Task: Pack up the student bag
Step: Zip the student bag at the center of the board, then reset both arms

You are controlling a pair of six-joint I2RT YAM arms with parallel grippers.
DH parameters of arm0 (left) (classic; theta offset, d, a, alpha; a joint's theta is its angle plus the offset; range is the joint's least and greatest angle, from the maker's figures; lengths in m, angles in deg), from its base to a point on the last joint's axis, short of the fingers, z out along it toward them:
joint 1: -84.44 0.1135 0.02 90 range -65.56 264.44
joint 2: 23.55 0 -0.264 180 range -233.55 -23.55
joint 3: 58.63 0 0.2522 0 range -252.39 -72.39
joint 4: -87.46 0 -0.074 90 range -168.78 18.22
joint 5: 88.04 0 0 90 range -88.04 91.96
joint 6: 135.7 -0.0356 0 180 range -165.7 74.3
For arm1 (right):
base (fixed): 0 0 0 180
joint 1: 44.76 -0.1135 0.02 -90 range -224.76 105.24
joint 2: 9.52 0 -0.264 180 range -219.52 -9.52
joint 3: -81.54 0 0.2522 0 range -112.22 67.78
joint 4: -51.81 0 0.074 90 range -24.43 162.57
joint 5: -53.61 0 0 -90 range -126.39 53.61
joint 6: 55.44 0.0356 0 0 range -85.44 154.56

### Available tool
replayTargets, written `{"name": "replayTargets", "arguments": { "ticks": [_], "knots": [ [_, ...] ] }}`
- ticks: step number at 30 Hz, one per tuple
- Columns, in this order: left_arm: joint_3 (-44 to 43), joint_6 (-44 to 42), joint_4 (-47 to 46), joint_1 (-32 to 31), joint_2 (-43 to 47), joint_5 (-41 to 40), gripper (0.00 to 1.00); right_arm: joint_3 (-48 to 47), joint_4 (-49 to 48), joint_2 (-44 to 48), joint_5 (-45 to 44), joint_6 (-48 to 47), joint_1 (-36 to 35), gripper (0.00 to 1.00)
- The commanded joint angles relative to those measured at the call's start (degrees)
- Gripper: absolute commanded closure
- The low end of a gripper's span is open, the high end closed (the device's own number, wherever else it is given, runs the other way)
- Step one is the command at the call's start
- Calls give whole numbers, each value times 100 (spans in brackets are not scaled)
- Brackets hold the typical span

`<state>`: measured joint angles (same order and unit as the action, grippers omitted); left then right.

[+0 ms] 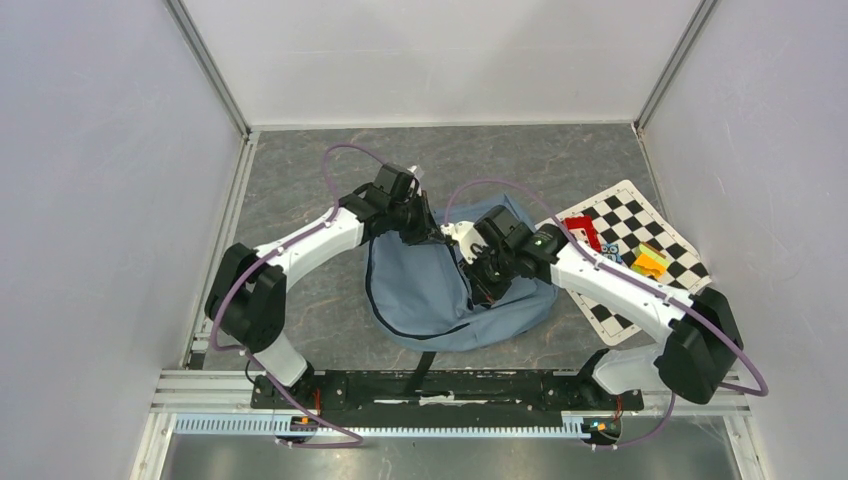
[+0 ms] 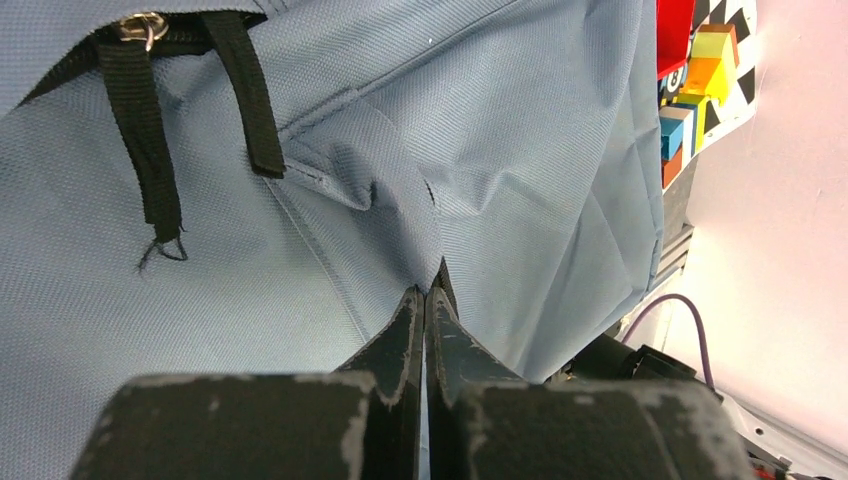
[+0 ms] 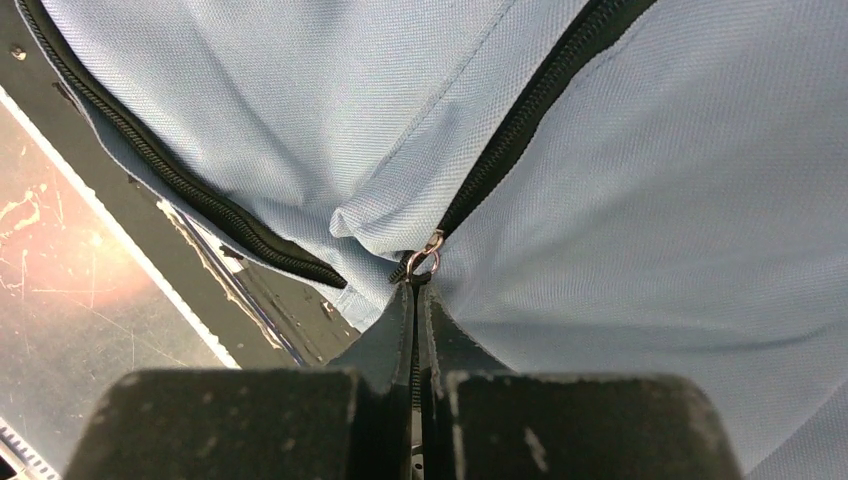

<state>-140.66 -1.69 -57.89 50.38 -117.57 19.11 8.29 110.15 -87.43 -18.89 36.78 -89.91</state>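
A grey-blue student bag (image 1: pixel 430 300) is lying slumped in the middle of a dark marbled surface (image 1: pixel 300 180), between two white robot arms reaching in from the near edge. The left pincer (image 2: pixel 428 298) is clamping tight on a raised fold of fabric (image 2: pixel 400 210) of the bag, with only cloth between its fingers. The right pincer (image 3: pixel 417 292) is likewise squeezing closed, gripping the zipper pull (image 3: pixel 428 255) at the end of a black zipper track (image 3: pixel 520 120). A checkered mat (image 1: pixel 625 215) carrying coloured blocks (image 1: pixel 650 262) is lying just beside the bag, to its right.

Several things could be going wrong from here. The left grip is taking in only a thin pinch of smooth cloth, so a hard tug on the zipper may be pulling that fold free and leaving the bag unanchored. The bag would then be sliding with the right arm instead of opening. Loose fabric is bunching right beside the slider and may be catching in the teeth and jamming it. The pull is small and may be slipping out of the right pincer. The two wrists are working near each other, so a crossing motion risks a collision. A dragged bag could also be nudging the mat and scattering the blocks.
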Motion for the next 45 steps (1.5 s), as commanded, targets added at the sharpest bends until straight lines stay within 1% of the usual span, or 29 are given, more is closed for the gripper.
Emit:
{"name": "replayTargets", "arguments": {
  "ticks": [1,5,8,10,14,17,22,29,33,34,35,38,40,42,44,45],
  "knots": [
    [-271,-239,-511,344,-62,-322,98,30,1045,305,262,86,-26,100],
    [-401,-147,-612,452,-241,-271,98,92,1088,295,341,7,-38,100],
    [-428,147,-752,579,-344,-317,98,-35,1083,172,318,-171,-43,100],
    [-440,306,-906,673,-401,-336,98,-108,996,19,327,-173,-38,100],
    [-550,483,-1020,879,-493,-620,98,-263,683,-334,441,-177,-39,100],
    [-686,477,-1088,1108,-592,-721,98,-519,631,-552,452,-173,-40,100],
    [-1025,422,-1352,1513,-951,-504,98,-649,640,-832,545,-336,-39,100],
    [-1596,310,-1464,1768,-1478,-406,98,-1002,632,-1175,550,-343,-37,100],
    [-1757,165,-1512,1807,-1598,-79,98,-1447,622,-1366,329,-270,-41,100],
    [-1725,125,-1525,1807,-1562,10,96,-1597,619,-1420,252,-253,-43,100],
    [-1673,83,-1526,1807,-1494,41,87,-1797,609,-1477,154,-231,-38,99],
    [-1372,-83,-1528,1807,-1189,52,67,-2319,478,-1572,-116,-16,-38,67],
    [-1209,-208,-1480,1807,-955,37,49,-2579,435,-1583,-409,35,-30,54],
    [-1109,-369,-1320,1807,-744,-36,25,-2688,340,-1524,-712,81,-2,42],
    [-1040,-573,-1123,1809,-505,-174,10,-2691,213,-1466,-932,133,84,30],
    [-997,-645,-1031,1815,-413,-249,6,-2676,175,-1436,-986,167,163,27]
  ]
}}
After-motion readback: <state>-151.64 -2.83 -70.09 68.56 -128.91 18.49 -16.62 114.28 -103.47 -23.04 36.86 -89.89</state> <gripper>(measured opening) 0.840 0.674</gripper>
